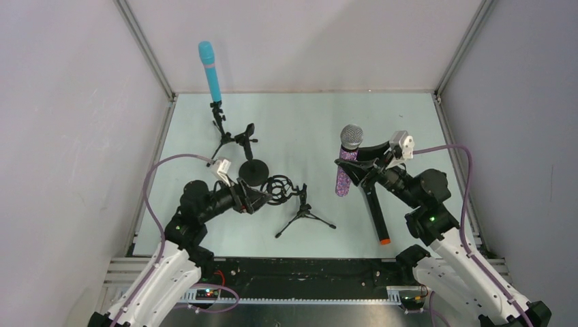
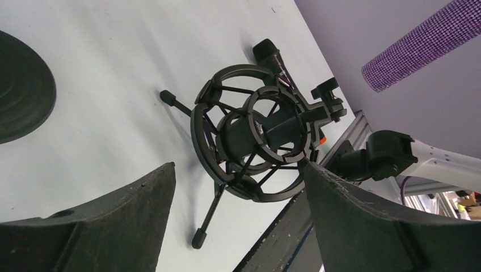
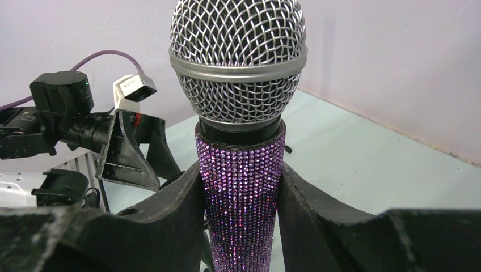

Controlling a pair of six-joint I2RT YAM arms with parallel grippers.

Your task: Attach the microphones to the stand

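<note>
The light blue microphone (image 1: 210,71) stands upright on a small tripod stand (image 1: 219,129) at the back left. My right gripper (image 1: 349,170) (image 3: 240,170) is shut on the purple glitter microphone (image 1: 345,174) (image 3: 238,62), held upright above the table with its silver mesh head up. Below that arm, the black microphone (image 1: 374,208) lies on the table, orange end toward the front. My left gripper (image 1: 262,197) (image 2: 239,165) is open, its fingertips either side of the near rim of a black shock-mount stand (image 1: 293,201) (image 2: 255,133) on a tripod.
A round black base (image 1: 253,170) (image 2: 17,90) sits just behind my left gripper. A small black clip stand (image 1: 245,138) stands beside the blue microphone's tripod. Grey walls close the left, back and right sides. A metal rail (image 1: 300,272) runs along the front edge.
</note>
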